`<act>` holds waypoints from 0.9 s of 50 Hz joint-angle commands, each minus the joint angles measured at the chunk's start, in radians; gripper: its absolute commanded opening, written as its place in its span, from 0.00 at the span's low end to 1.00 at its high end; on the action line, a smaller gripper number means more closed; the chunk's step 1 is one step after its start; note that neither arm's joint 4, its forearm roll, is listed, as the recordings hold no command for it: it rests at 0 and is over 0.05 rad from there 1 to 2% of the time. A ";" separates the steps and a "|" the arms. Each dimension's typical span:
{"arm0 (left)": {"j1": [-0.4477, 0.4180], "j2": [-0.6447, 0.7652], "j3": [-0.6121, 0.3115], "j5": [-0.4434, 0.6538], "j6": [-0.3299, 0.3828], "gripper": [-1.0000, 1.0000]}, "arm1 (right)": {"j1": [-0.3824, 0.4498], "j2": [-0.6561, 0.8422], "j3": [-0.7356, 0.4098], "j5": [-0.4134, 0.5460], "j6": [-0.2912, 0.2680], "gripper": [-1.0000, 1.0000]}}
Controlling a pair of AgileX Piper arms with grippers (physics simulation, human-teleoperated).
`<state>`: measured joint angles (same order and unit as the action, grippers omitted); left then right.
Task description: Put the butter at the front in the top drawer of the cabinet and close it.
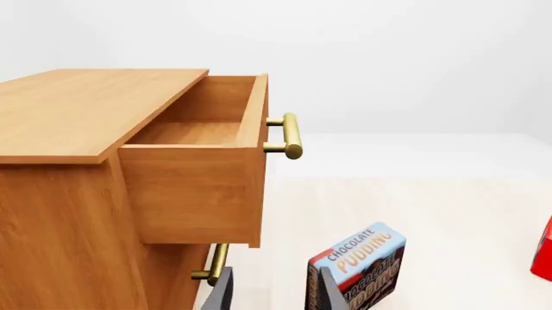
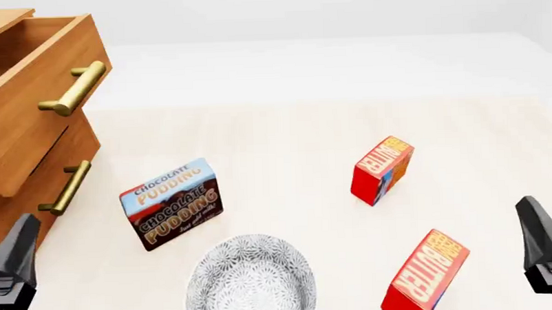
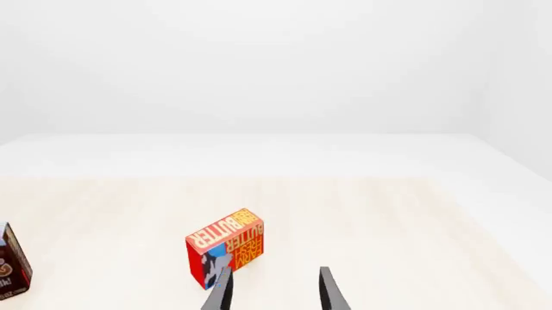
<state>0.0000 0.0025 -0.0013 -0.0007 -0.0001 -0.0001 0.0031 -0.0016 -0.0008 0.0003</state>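
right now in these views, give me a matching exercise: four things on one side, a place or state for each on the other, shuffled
Things:
1. top drawer
2. chocolate pudding box
3. patterned bowl
4. butter

Places or states:
A. nearest the front edge, on the right arm's side
B. pulled open, nothing showing inside
C. grey and white, at the front between the two arms
D. standing on the table near the lower drawer

Pairs: 1-B, 2-D, 3-C, 4-A
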 commanded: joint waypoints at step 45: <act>0.066 0.071 -0.322 0.333 -0.050 1.00 | -0.001 0.006 -0.002 -0.002 0.001 1.00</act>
<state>0.0433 0.0272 -0.1944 0.2026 -0.0262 -0.0008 0.0100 -0.0041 -0.0035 0.0016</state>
